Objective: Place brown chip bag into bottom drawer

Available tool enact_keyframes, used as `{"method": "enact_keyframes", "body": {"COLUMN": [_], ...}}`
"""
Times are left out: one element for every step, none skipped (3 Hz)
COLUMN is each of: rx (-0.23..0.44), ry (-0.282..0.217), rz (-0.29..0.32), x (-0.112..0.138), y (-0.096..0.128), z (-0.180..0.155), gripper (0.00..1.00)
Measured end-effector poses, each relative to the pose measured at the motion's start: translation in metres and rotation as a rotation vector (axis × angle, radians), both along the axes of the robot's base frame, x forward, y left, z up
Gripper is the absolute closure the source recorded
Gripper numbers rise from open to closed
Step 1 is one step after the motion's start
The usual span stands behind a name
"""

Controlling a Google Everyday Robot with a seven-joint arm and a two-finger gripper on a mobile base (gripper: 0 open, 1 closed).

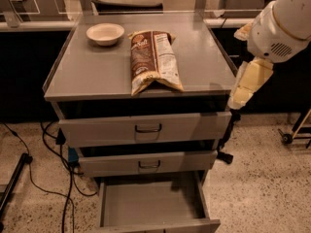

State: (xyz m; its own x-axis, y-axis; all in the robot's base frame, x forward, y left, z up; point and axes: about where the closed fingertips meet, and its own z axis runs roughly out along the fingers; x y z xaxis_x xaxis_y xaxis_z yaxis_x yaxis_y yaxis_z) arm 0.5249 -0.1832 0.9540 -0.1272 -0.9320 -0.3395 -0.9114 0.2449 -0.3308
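Note:
The brown chip bag (152, 59) lies flat on the grey cabinet top (97, 74), lengthwise front to back, with its white panel on the right side. The bottom drawer (150, 205) is pulled out below, and its plain grey inside holds nothing. My gripper (241, 97) hangs pointing down off the cabinet's right front corner, well above the height of the top. It is well right of the bag, touches nothing and holds nothing. The white arm joint (284, 25) sits above it.
A small cream bowl (105, 33) stands on the cabinet top, left of the bag. Both upper drawers (146, 128) with dark loop handles are slightly out. Cables (53, 149) trail on the floor at left. A wheeled stand (294, 132) is at far right.

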Motion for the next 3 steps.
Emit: {"method": "enact_keyframes", "body": {"rx": [0.001, 0.032, 0.065], "ry": [-0.029, -0.064, -0.083], "rz": [0.027, 0.069, 0.094], "x": [0.016, 0.049, 0.075], "y": [0.013, 0.034, 0.048], "z": [-0.001, -0.002, -0.003], "gripper": [0.0, 0.0, 0.0]}}
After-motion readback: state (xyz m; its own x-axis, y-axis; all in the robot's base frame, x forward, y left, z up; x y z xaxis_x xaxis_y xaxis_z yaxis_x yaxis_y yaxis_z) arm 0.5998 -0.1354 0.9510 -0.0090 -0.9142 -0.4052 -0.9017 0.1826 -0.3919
